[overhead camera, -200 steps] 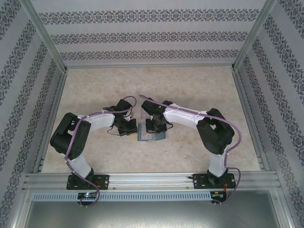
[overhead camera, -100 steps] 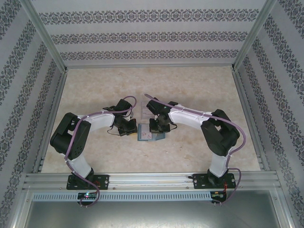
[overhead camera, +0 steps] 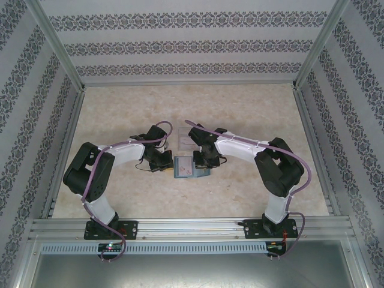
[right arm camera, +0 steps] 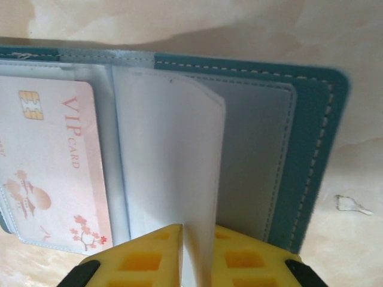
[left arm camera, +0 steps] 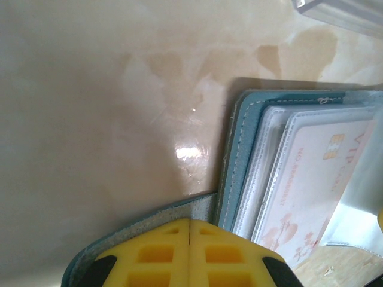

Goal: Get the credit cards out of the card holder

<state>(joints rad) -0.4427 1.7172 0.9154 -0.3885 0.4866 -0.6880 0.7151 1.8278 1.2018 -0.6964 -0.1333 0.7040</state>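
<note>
The teal card holder (overhead camera: 185,168) lies open on the table between both grippers. A pinkish-white VIP credit card (right arm camera: 54,161) with a gold chip sits in a clear inner sleeve; it is also in the left wrist view (left arm camera: 311,179). My right gripper (right arm camera: 197,230) is opening around a plain white card (right arm camera: 173,155) that stands up from the holder's (right arm camera: 311,155) middle. My left gripper (left arm camera: 190,222) is shut, its tips resting on the holder's left cover flap (left arm camera: 149,224). From above, the left gripper (overhead camera: 163,161) is at the holder's left edge and the right gripper (overhead camera: 207,159) at its right.
A clear plastic tray (left arm camera: 341,12) lies just beyond the holder, and shows faintly from above (overhead camera: 179,139). Patterned walls and metal rails (overhead camera: 180,227) bound the beige table (overhead camera: 252,108).
My right gripper has shifted a little to the right with the white card between its opening fingers. The left arm has stayed in place.
</note>
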